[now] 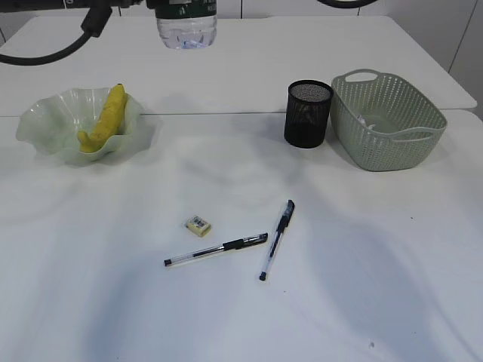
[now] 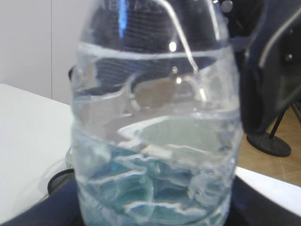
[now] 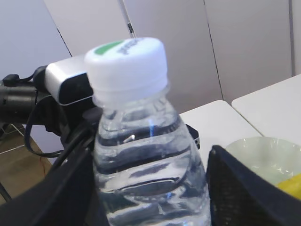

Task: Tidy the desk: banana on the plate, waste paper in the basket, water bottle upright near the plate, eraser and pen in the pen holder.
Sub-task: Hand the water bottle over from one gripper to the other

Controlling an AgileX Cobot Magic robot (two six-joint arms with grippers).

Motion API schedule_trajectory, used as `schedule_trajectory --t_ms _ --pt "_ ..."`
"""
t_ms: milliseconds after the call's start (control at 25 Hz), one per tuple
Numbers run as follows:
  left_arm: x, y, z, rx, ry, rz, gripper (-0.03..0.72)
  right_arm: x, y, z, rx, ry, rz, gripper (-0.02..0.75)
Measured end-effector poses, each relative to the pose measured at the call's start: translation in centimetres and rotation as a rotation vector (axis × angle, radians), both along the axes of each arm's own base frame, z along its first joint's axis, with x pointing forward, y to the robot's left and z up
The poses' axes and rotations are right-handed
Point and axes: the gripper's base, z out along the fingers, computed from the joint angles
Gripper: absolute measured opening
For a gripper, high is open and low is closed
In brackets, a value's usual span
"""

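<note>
The clear water bottle (image 1: 186,26) hangs in the air at the top of the exterior view, base down, above the table's back left. It fills the left wrist view (image 2: 155,141), where my left gripper (image 2: 155,209) is shut on its lower body. In the right wrist view its white cap and neck (image 3: 136,117) rise between the fingers of my right gripper (image 3: 150,188), which is open. The banana (image 1: 106,121) lies in the pale green plate (image 1: 45,128). The yellow eraser (image 1: 198,225) and two pens (image 1: 219,250) (image 1: 277,237) lie on the table in front.
The black mesh pen holder (image 1: 308,113) stands beside the green basket (image 1: 389,121) at the back right; something pale lies in the basket. The plate (image 3: 263,155) shows beside the bottle in the right wrist view. A seam between two tables runs behind the plate.
</note>
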Motion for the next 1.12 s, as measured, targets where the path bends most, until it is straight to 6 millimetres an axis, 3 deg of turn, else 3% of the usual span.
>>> schedule_trajectory --t_ms 1120 --pt "0.07 0.03 -0.25 0.02 -0.003 0.006 0.379 0.03 -0.09 -0.13 -0.021 0.079 -0.027 0.592"
